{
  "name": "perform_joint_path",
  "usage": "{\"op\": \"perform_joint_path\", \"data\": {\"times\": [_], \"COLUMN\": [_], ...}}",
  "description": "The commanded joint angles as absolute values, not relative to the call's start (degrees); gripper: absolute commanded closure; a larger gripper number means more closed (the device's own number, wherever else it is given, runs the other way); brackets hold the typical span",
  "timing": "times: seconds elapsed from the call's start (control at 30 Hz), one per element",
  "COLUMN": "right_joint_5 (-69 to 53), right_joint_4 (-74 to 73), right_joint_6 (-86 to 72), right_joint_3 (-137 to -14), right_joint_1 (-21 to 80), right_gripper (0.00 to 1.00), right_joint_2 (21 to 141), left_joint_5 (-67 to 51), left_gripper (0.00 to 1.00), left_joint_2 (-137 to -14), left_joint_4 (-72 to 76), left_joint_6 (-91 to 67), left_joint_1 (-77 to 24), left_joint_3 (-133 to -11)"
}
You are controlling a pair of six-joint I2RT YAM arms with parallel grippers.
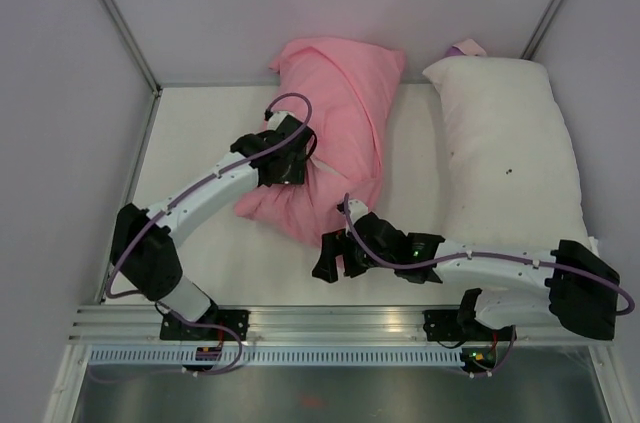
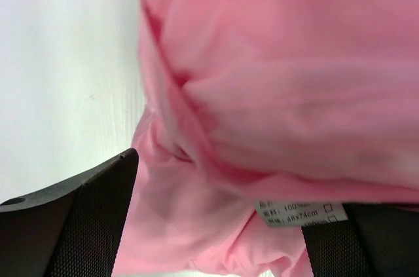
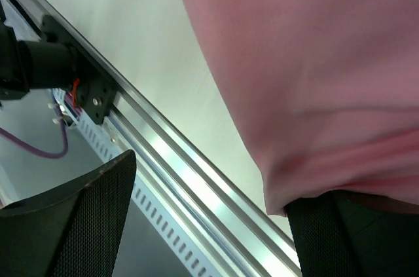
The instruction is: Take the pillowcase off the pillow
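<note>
The pink pillowcase lies plump and crumpled at the middle back of the table. The pillow is hidden; only pink fabric shows. My left gripper hangs over the case's near left part. In the left wrist view it stands open, with loose pink folds and the small white label between its wide-set fingers. My right gripper sits at the case's near tip. In the right wrist view it is open, and the pink hem drapes over its right finger.
A white pillow with small dark specks lies along the right side, with a bit of purple behind it. An aluminium rail runs along the near table edge. Pale walls close in the back and both sides.
</note>
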State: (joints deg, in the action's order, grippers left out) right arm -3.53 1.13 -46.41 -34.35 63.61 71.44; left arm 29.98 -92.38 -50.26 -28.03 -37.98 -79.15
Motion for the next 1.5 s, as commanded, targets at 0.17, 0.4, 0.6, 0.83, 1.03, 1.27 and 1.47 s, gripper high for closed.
{"op": "perform_joint_path", "data": {"times": [0.17,0.4,0.6,0.83,1.03,1.27,1.47], "right_joint_5": [16.93,12.33,3.09,-7.91,-8.35,-8.01,3.49], "right_joint_4": [-28.96,-32.97,-23.83,-8.37,1.11,4.67,-11.75], "right_joint_6": [-38.77,-33.23,-30.5,-36.91,-43.23,-46.76,-40.71], "right_joint_3": [-53.06,-58.97,-57.92,-45.45,-43.07,-45.34,-51.14], "right_joint_1": [63.64,43.55,32.18,36.54,52.81,64.86,66.45], "right_gripper": [0.04,0.02,0.02,0.02,0.02,0.02,0.02], "right_joint_2": [58.45,64.05,74.16,79.45,86.21,88.16,74.02], "left_joint_5": [40.44,25.25,11.19,15.98,18.1,27.93,27.2], "left_gripper": [0.01,0.09,0.18,0.12,0.08,0.06,0.05], "left_joint_2": [-69.81,-58.1,-54.66,-67.74,-78.92,-79.02,-64.56], "left_joint_4": [-51.33,-47.91,-32.91,-30.75,-33.75,-41.47,-47.02], "left_joint_6": [-42.35,-41.83,-49.47,-48.36,-40.0,-32.08,-34.18], "left_joint_1": [-38.32,-39.63,-44.81,-46.32,-38.33,-34.1,-34.1], "left_joint_3": [-68.65,-59.09,-44.24,-44.81,-56.5,-70.74,-66.38]}}
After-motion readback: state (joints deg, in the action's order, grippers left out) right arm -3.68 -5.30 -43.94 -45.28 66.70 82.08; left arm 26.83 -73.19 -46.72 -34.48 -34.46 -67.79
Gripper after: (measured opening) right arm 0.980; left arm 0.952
